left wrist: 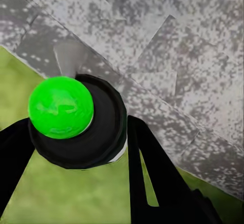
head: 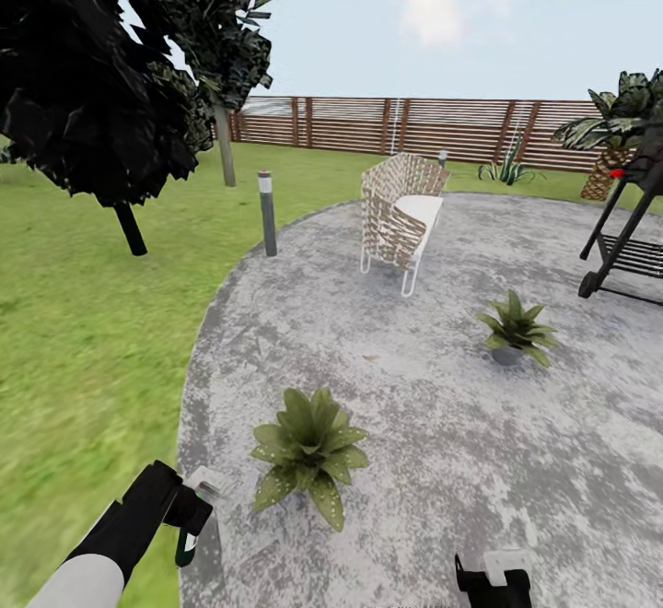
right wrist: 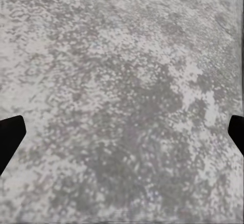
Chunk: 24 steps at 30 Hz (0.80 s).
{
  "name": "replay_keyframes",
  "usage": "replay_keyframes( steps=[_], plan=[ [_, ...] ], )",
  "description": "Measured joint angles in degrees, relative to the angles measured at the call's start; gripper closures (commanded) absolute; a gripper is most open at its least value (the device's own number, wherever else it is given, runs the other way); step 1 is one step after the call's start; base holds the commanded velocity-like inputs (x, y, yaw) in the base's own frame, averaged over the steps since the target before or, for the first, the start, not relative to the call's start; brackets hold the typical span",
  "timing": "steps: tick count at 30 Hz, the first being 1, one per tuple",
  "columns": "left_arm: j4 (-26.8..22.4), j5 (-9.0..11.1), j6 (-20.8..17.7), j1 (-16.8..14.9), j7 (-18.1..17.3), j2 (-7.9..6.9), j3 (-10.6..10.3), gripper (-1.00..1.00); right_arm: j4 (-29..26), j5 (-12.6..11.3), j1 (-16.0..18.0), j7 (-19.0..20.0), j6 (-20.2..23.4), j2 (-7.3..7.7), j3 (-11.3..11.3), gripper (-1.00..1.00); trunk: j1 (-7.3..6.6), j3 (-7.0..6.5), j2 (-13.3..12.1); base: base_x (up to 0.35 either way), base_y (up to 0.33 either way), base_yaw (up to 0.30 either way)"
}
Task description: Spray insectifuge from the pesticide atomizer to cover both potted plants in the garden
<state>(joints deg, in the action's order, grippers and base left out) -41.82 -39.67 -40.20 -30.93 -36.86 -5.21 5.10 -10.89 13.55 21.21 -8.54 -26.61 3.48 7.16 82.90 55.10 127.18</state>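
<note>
Left gripper (left wrist: pixel 76 147) is clamped on the pesticide atomizer (left wrist: pixel 68 117), black round body with a glossy bright green ball top; slim dark green part hangs downward at the mottled grey paving (head: pixel 442 442) edge, long axis near vertical. Right gripper (right wrist: pixel 122 132) is spread wide over bare paving, grasping nothing. Two low broad-leaf potted plants sit on the paving: near one (head: pixel 309 453) just beside the atomizer, far one (head: pixel 516 328) near the woven wicker chair (head: pixel 401 212).

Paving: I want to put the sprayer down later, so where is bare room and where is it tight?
Bare paving stretches between the near potted plant, the far potted plant and the right pincer. More lies free before the wicker chair. Tight: by the grill, and around the left pincer beside the near plant.
</note>
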Motion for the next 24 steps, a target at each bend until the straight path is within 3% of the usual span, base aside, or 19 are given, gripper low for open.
replay_keyframes(
  steps=[7, 12, 20, 24],
  plan=[
    [0.0, -0.1, 0.1, 0.0, 0.0, -0.03, -0.1, 1.0, 0.0, 0.0, 0.0, 0.0, 0.0, -0.01, 0.0, -1.0, 0.0, 0.0, 0.0, -0.013, 0.029, -0.295],
    [0.0, -0.2, 0.0, 0.0, 0.0, -0.08, 0.1, 1.0, 0.0, 0.0, 0.0, 0.0, 0.0, -0.01, 0.0, -1.0, 0.03, 0.0, 0.0, -0.208, 0.134, -0.295],
    [0.0, -0.1, -0.1, 0.0, 0.0, -0.09, 0.3, 1.0, 0.0, 0.0, 0.0, 0.0, 0.0, -0.02, 0.0, -1.0, 0.02, 0.0, 0.0, -0.243, 0.24, -0.295],
    [0.0, -0.1, -0.1, 0.0, -0.1, -0.09, 0.2, 1.0, 0.0, 0.0, 0.0, 0.0, 0.0, -0.03, 0.0, -1.0, 0.0, 0.0, 0.0, -0.055, 0.317, -0.295]
  ],
)
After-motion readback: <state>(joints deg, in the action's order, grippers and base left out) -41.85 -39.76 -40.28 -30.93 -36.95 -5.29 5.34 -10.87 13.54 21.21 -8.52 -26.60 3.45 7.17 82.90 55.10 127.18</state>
